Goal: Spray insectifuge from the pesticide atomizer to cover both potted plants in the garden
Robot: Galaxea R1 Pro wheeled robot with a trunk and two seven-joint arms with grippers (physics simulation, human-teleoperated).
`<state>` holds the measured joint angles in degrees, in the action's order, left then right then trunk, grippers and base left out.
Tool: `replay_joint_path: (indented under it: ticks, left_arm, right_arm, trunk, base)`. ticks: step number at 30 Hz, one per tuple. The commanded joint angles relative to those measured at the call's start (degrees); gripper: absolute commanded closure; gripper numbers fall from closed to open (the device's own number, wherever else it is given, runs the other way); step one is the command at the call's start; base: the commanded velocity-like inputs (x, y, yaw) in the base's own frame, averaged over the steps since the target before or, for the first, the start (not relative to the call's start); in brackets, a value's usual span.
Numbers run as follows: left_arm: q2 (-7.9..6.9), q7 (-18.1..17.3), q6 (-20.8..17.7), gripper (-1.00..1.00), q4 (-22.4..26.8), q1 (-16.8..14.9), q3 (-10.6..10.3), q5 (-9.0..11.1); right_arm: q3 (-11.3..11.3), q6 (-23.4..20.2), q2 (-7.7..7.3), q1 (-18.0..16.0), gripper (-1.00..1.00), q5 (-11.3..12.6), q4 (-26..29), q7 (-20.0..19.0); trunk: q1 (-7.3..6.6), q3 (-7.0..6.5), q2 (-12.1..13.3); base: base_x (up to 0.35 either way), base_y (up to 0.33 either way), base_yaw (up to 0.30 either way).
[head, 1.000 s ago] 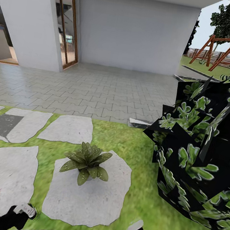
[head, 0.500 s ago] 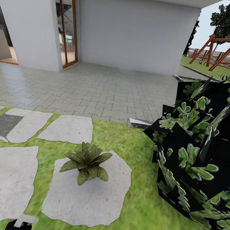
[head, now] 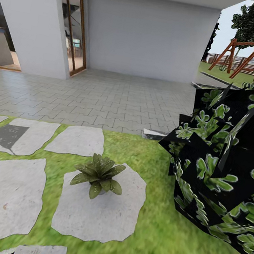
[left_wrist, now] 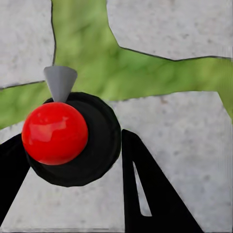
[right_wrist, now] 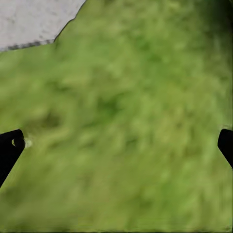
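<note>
Now our left gripper point(left_wrist: 68, 179) is clamped on the pesticide atomizer point(left_wrist: 73, 138): in the left wrist view its black fingers point(left_wrist: 155, 189) press either side of the dark round body, the red top point(left_wrist: 54, 132) faces the camera and the grey nozzle point(left_wrist: 60, 82) points away over a grey stepping stone point(left_wrist: 170, 24) and a strip of lawn point(left_wrist: 97, 53). Our right gripper point(right_wrist: 116, 145) is spread wide with nothing between its tips, hanging over grass.

Compared with a second ago, both grippers have sunk almost out of the head view's lower edge. The whole picture has shifted slightly, so the camera moved. One potted plant point(head: 99, 174) sits on a stone point(head: 100, 209) at about 12 o'clock from us, near; the big dark shrub point(head: 223, 169) stands at 2 o'clock.
</note>
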<state>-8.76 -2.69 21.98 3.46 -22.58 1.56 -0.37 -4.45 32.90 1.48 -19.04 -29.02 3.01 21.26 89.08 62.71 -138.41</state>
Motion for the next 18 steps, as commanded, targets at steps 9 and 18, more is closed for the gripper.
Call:
replay_joint_path:
  ticks: [9, 18]
  left_arm:
    - [-0.25, -0.3, 0.1, 1.00, 0.0, 0.0, 0.2, 0.0]
    - [-0.13, 0.5, 0.1, 1.00, -0.4, 0.2, 0.2, 0.1]
  right_arm:
    - [-0.6, 0.1, 0.02, 0.0, -1.00, 3.6, -0.2, 0.2]
    - [-0.7, 0.1, -0.25, 0.0, -1.00, 11.2, 0.0, 0.0]
  trunk:
    - [-0.04, 0.04, 0.0]
    - [-0.04, 0.04, 0.0]
  base:
    - [-0.290, 0.211, -0.251]
    - [-0.278, 0.234, -0.299]
